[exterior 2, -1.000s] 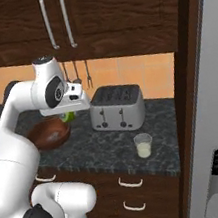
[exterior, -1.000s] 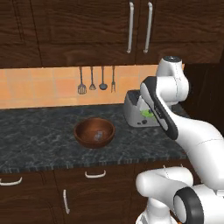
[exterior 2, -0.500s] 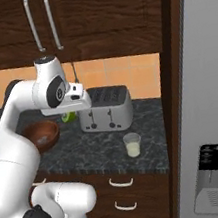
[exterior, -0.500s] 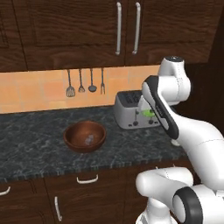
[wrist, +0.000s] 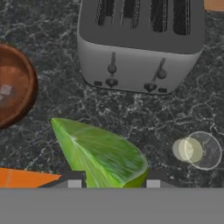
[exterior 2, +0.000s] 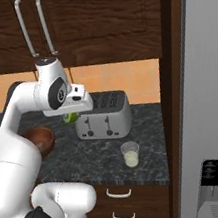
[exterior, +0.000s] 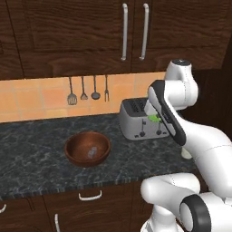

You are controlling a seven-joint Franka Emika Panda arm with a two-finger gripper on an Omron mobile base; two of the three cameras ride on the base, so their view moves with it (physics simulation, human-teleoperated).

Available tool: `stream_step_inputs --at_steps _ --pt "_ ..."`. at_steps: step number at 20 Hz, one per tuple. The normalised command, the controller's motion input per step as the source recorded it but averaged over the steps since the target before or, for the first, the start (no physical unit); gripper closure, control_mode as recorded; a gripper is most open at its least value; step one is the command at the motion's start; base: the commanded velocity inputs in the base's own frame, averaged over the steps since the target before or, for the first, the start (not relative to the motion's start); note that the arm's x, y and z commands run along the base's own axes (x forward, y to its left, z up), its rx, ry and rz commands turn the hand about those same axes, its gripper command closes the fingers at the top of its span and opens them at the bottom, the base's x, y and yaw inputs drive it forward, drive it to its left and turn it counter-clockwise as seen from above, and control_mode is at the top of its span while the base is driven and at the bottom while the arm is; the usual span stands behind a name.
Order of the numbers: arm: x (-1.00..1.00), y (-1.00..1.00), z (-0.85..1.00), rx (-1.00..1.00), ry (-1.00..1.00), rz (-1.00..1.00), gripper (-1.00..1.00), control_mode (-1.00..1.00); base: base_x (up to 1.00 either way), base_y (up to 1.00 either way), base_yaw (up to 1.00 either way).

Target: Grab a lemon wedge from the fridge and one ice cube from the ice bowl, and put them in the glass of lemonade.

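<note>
While your gripper point(wrist: 113, 183) pinches the lemon wedge point(wrist: 103, 155) above the table point(wrist: 144, 116), the glass of lemonade point(wrist: 197, 150) stands below, beside the toaster point(wrist: 140, 43)

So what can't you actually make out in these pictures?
- Grey steel fridge: cut by the right base view's edge.
- Clear glass of pale lemonade: mostly behind the arm in the left base view.
- Small pale ice cubes: too small for detail.
- Yellow-green lemon wedge: base hidden between gripper tips.

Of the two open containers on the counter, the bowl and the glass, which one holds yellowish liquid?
The glass, the small clear tumbler standing in front of the toaster near the fridge. The wooden bowl holds only a few pale ice cubes.
</note>
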Motion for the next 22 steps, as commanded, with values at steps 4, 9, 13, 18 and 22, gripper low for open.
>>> stream_step_inputs --at_steps 4,9,13,18,22 --pt "0.08 -1.0 -0.49 0.0 0.16 -0.3 1.0 -1.0 0.0 0.0 0.0" --pt "0.0 -1.0 -0.54 -0.07 0.05 -0.24 1.0 -1.0 0.0 0.0 0.0" --pt "0.02 -1.0 -0.63 -0.12 0.05 -0.16 1.0 -1.0 0.0 0.0 0.0" --pt "0.11 -0.16 -0.2 -0.09 0.1 -0.02 1.0 -1.0 0.0 0.0 0.0" --pt "0.0 -0.37 -0.39 -0.01 0.07 0.07 1.0 -1.0 0.0 0.0 0.0"
